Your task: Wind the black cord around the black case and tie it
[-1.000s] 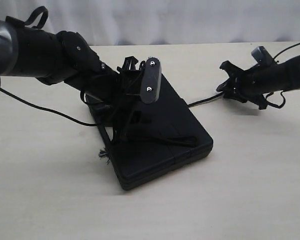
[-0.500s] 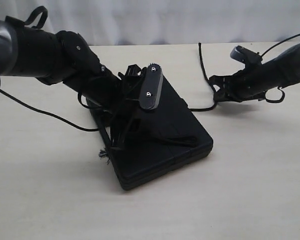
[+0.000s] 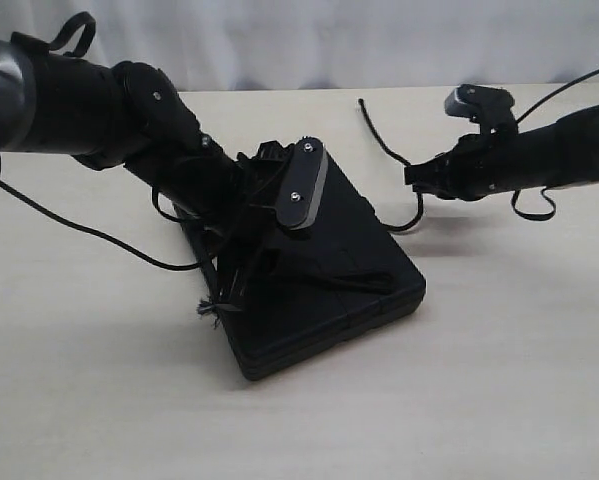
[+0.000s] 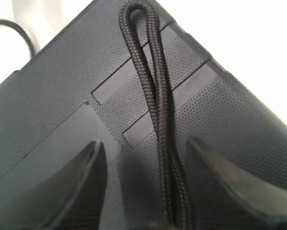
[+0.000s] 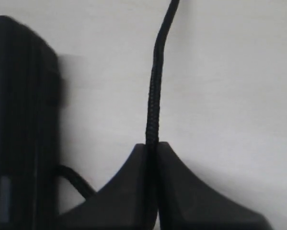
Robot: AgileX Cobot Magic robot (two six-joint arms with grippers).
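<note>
Right hand (image 3: 411, 176), upper right of the frame, is pinching the black cord (image 5: 154, 96); left hand (image 4: 143, 167) sits spread over the black case (image 4: 52, 96).

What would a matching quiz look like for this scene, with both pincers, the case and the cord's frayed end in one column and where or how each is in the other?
Column one:
1. left pincer
2. right pincer
3. black case
4. frayed end of the black cord

Column two:
A. shut on the cord, off to the case's side
B. lying on the pale table
C. open, one finger either side of the cord's loop
D. sticking out at the case's edge

Pairs: 1-C, 2-A, 3-B, 4-D
</note>
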